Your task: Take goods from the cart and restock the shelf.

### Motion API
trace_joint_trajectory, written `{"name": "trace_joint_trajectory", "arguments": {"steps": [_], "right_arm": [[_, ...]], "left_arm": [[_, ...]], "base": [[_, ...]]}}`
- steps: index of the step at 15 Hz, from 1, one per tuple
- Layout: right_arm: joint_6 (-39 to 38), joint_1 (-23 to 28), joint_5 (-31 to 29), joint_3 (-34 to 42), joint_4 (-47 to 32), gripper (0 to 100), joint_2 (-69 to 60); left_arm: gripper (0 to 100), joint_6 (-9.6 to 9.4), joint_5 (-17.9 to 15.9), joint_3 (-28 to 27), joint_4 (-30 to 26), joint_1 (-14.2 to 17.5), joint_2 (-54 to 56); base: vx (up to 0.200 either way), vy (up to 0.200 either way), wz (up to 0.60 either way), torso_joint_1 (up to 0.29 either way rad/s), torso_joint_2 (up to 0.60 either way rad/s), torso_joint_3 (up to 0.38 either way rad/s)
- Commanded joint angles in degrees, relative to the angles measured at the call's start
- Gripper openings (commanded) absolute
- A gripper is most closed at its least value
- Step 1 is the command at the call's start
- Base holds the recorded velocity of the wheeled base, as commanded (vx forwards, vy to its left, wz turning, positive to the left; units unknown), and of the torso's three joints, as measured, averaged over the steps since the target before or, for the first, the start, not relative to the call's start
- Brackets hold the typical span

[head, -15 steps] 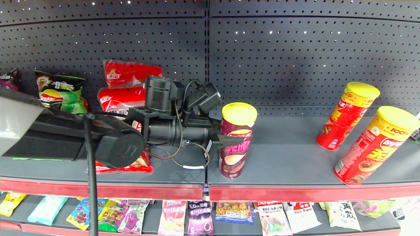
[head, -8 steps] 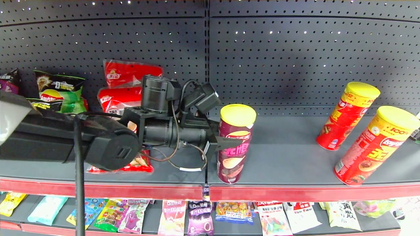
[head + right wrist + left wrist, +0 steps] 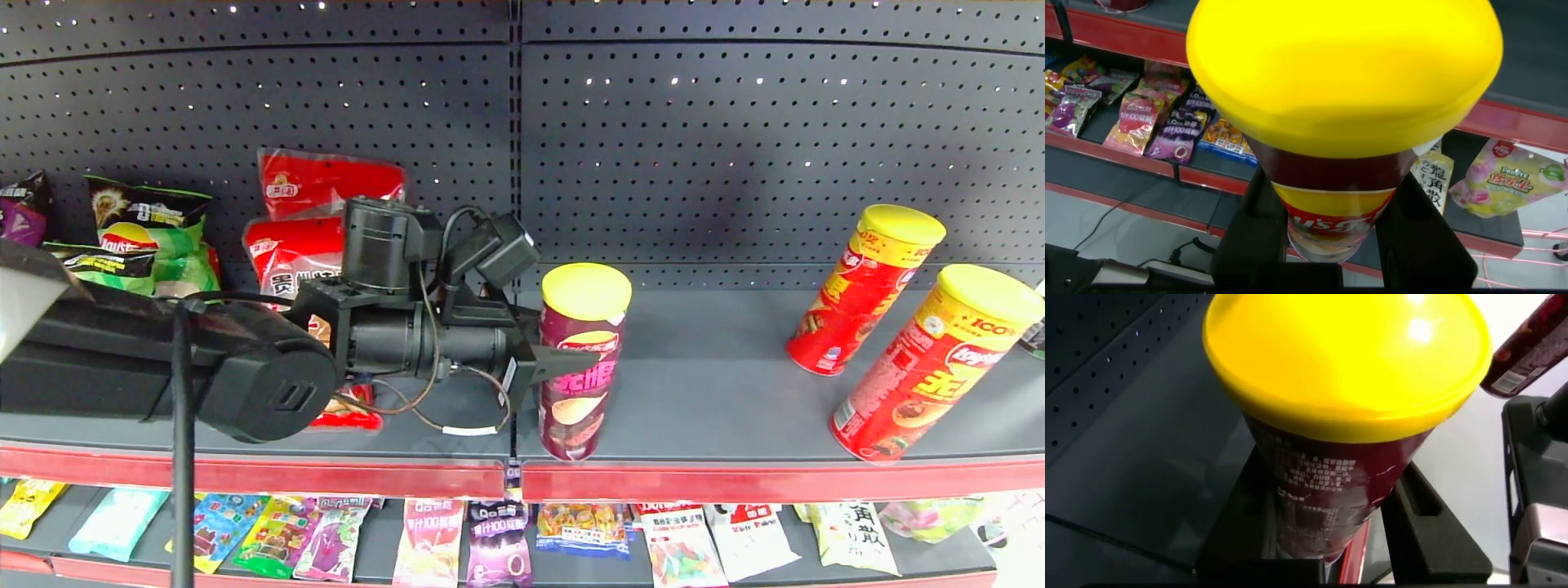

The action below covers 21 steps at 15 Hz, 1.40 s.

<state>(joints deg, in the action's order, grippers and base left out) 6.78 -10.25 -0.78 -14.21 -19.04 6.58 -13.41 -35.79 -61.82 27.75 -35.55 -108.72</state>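
Purple chip canister (image 3: pixel 584 296), yellow lid, at near edge of shelf (image 3: pixel 718 392).
Left gripper (image 3: pixel 575 363) clamps it; right gripper (image 3: pixel 1343 238) grips another purple canister (image 3: pixel 1343 82).

A smooth, glossy yellow plastic lid (image 3: pixel 1347 355) is seen on the shiny printed purple canister (image 3: pixel 578 392), gripped by the matt black plastic left claw (image 3: pixel 571 363). Another glossy purple canister (image 3: pixel 1335 216) is gripped by the like-finished right claw (image 3: pixel 1341 249). Below the left claw the shelf (image 3: pixel 718 392) is smooth matt grey. Behind its wrist, the red bags (image 3: pixel 326 184) are of glossy, crinkled film.
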Motion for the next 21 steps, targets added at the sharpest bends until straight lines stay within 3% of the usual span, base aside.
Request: {"name": "trace_joint_trajectory", "arguments": {"steps": [1, 3, 4, 9, 13, 15, 18, 21], "right_arm": [[-0.01, -0.03, -0.01, -0.02, -0.03, 0, 0.1], [-0.01, -0.03, -0.01, -0.02, -0.03, 0, 0.1], [-0.01, -0.03, -0.01, -0.02, -0.03, 0, 0.1], [0.08, -0.38, 0.78, -2.4, 0.5, 0, 4.58], [0.43, -1.61, 9.83, -13.3, 0.67, 0, 22.51], [0.34, -3.81, 14.49, -18.39, 5.68, 0, 32.62], [0.08, -7.59, 15.63, -24.46, 17.9, 0, 48.52], [-1.42, -11.46, 15.55, -31.49, 19.13, 0, 57.58]], "left_arm": [[0, 0.4, 0.28, -0.06, -0.06, 0.04, -0.01], [0, 0.31, 0.28, 0.03, -0.06, 0.04, -0.09], [100, 0.23, 0.28, 0.03, -0.06, 0.04, -0.09], [100, 0.31, 0.46, 1.35, 0.03, 0.3, 0.96], [100, 0.93, 3.18, 10.67, 0.03, 3.2, 7.82], [100, 0.93, 4.06, 17.08, 0.03, 4.7, 12.65], [100, 1.46, 4.59, 24.64, 0.03, 6.9, 19.33], [100, 3.21, 7.4, 27.8, 0.03, 7.33, 22.76]], "base": [[0.0, 0.0, 0.0, 0.0, 0.0, 0.0], [0.0, 0.0, 0.0, 0.0, 0.0, 0.0], [0.0, 0.0, 0.0, 0.0, 0.0, 0.0], [0.0, 0.0, 0.0, 0.0, 0.0, 0.0], [0.0, 0.0, 0.0, 0.0, 0.0, 0.0], [0.0, 0.0, 0.0, 0.0, 0.0, 0.0], [0.0, 0.0, 0.0, 0.0, 0.0, 0.0], [0.0, 0.0, 0.0, 0.0, 0.0, 0.0]]}}
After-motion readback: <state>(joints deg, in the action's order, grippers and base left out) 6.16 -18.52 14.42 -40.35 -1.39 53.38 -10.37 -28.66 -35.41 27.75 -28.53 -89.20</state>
